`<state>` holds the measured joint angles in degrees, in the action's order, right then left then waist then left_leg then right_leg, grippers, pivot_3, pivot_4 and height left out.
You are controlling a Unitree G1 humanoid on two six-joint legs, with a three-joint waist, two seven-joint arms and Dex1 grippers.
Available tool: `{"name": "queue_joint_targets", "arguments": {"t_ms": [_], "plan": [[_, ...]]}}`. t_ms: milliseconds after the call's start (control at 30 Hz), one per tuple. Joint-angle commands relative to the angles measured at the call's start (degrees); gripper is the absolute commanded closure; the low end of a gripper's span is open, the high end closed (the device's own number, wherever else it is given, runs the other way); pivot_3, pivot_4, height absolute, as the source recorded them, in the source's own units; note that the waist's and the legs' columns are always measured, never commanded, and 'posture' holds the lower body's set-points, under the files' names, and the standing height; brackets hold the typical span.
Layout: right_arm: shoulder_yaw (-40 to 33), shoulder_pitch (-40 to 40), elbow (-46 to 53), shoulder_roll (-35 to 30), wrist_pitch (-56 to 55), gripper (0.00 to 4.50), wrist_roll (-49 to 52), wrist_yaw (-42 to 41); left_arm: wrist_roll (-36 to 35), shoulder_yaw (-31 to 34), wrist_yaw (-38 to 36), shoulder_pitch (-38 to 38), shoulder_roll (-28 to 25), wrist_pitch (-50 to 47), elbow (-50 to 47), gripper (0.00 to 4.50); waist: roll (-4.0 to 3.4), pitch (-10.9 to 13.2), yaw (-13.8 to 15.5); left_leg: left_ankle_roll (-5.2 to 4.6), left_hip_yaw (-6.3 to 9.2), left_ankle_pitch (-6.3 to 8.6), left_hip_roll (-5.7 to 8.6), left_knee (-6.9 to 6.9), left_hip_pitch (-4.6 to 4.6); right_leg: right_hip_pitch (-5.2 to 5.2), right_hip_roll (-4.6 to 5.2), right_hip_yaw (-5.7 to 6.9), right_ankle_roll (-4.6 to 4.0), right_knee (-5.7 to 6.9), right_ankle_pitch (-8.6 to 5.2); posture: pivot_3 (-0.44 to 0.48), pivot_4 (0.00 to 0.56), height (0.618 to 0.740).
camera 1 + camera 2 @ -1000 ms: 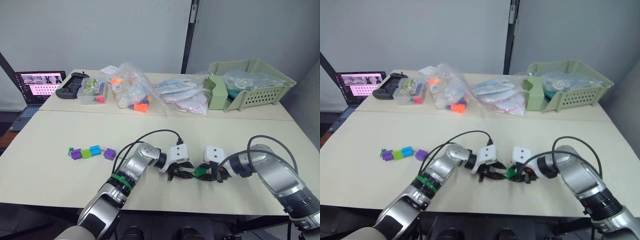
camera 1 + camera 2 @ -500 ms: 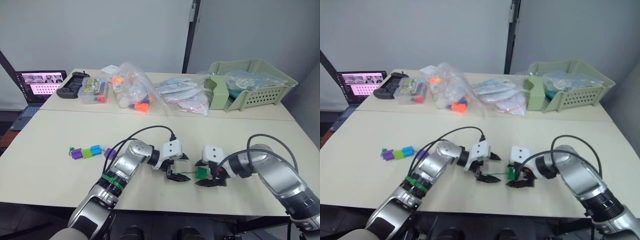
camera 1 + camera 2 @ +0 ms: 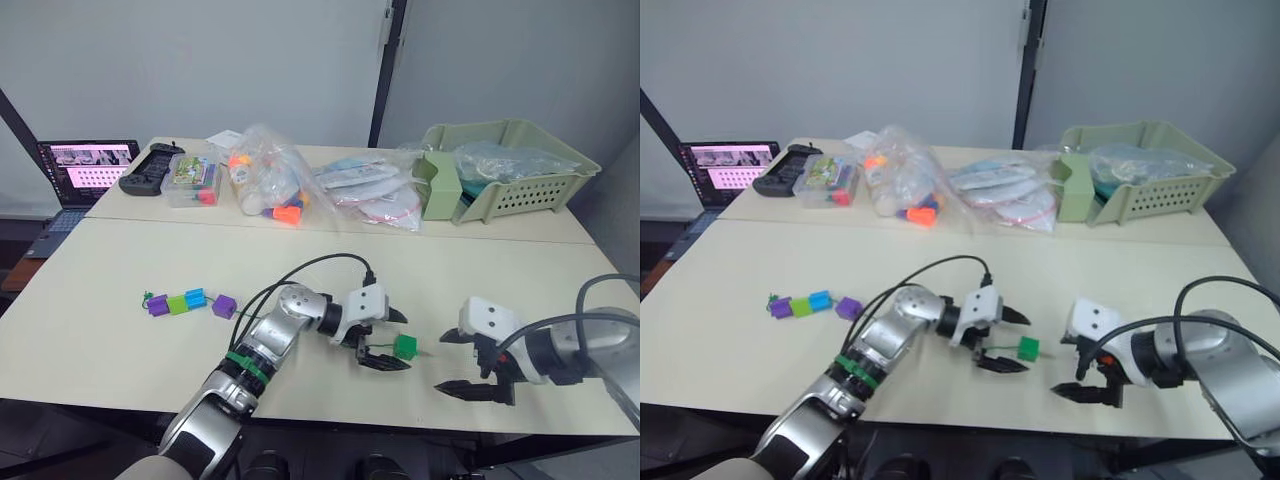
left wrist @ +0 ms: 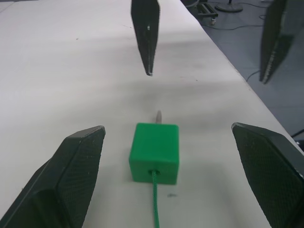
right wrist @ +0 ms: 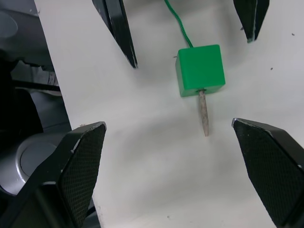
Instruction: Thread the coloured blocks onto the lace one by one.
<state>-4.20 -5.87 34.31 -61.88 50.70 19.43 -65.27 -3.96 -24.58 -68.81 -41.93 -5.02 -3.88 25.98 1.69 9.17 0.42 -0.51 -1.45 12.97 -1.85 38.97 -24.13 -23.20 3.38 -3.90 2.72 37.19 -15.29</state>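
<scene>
The green block (image 3: 404,346) now lies free on the table (image 3: 120,340), with the lace (image 5: 178,21) passing through its hole and the pale stiff tip (image 5: 204,114) sticking out on the far side. Half a second ago the right gripper (image 3: 470,364) was close against this block; now it has drawn back to the robot's right and stands well apart from it, its jaws wide open and holding nothing. The left gripper (image 3: 390,340) has also let go: its jaws are spread wide, the block sits between and just ahead of its fingertips (image 4: 71,166) without touching them, and the string runs back from the block toward the jaws. Far out on the left arm's side, a row of purple, lime and blue blocks (image 3: 180,301) rests on the table as before, with another purple block (image 3: 223,306) just beside it.
</scene>
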Motion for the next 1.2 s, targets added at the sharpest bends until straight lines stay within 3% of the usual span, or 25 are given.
{"name": "queue_joint_targets", "arguments": {"t_ms": [33, 233, 267, 400, 533, 567, 867, 1200], "plan": [[-4.0, 1.8, 3.2, -0.3, 1.6, 0.02, 1.4, 3.0, 1.9, -0.9, 1.3, -2.7, 2.0, 3.7, 3.7, 0.00, 0.00, 0.0, 0.1, 0.00, -0.01, 0.00, 0.01, 0.01, -0.01, 0.00, 0.00, 0.00, 0.01, -0.01, 0.00, 0.000, 0.150, 0.732], [-6.2, 5.8, 5.1, -0.3, 2.5, 0.02, 2.0, 6.9, 4.7, -2.0, 1.7, -4.3, 3.4, 6.4, 9.5, 0.00, 0.00, 0.0, 0.1, 0.00, 0.00, 0.00, 0.02, -0.02, -0.05, -0.02, 0.01, -0.01, 0.03, -0.07, 0.00, 0.000, 0.150, 0.732], [-6.4, 6.3, 5.0, -0.2, 2.2, 0.00, 1.9, 7.4, 4.6, -1.9, 1.2, -4.4, 3.4, 6.3, 9.7, 0.55, 0.00, 0.0, 0.1, 0.00, 0.00, 0.00, 0.02, -0.02, -0.05, -0.03, 0.01, -0.01, 0.03, -0.07, 0.00, 0.000, 0.150, 0.732], [-5.7, 7.0, 3.6, 0.3, -0.4, 0.00, 0.8, 9.6, 5.3, -1.7, 0.9, -4.4, 2.9, 6.9, 10.4, 1.87, 0.00, 0.0, 0.1, 0.00, -0.01, 0.00, 0.02, -0.01, -0.05, -0.02, 0.01, -0.01, 0.03, -0.06, 0.00, 0.000, 0.150, 0.732], [-2.6, 5.8, 0.8, 1.6, -4.2, 0.00, -0.6, 11.4, 5.8, -1.5, 1.0, -4.1, 2.9, 7.3, 11.0, 3.16, 0.01, 0.0, 0.1, 0.00, 0.00, 0.00, 0.02, -0.01, -0.04, -0.02, 0.00, -0.01, 0.04, -0.06, 0.00, 0.000, 0.150, 0.732], [-1.3, 5.3, -0.1, 1.8, -5.8, 0.00, -1.5, 11.8, 5.9, -1.5, 1.0, -4.0, 2.9, 7.4, 11.0, 3.30, 0.01, 0.0, 0.1, 0.00, -0.01, 0.00, 0.02, -0.01, -0.04, -0.02, 0.01, -0.01, 0.04, -0.06, 0.00, 0.000, 0.150, 0.732], [9.8, -3.2, -7.4, 3.6, -12.5, 0.00, -7.8, 12.4, 6.4, -2.1, -0.3, -3.5, 2.3, 7.3, 9.8, 3.29, 0.00, 0.0, 0.0, 0.00, -0.01, 0.00, 0.02, -0.02, -0.04, -0.02, 0.00, -0.01, 0.03, -0.06, 0.00, 0.000, 0.150, 0.732], [14.8, -6.8, -9.8, 5.6, -11.7, 3.20, -8.0, 10.3, 6.6, -1.7, 0.0, -4.1, 1.7, 7.7, 10.5, 3.29, -0.01, 0.0, 0.0, 0.00, 0.00, 0.00, 0.01, 0.00, -0.04, -0.01, 0.00, 0.00, 0.03, -0.05, 0.00, 0.000, 0.150, 0.732]]}}
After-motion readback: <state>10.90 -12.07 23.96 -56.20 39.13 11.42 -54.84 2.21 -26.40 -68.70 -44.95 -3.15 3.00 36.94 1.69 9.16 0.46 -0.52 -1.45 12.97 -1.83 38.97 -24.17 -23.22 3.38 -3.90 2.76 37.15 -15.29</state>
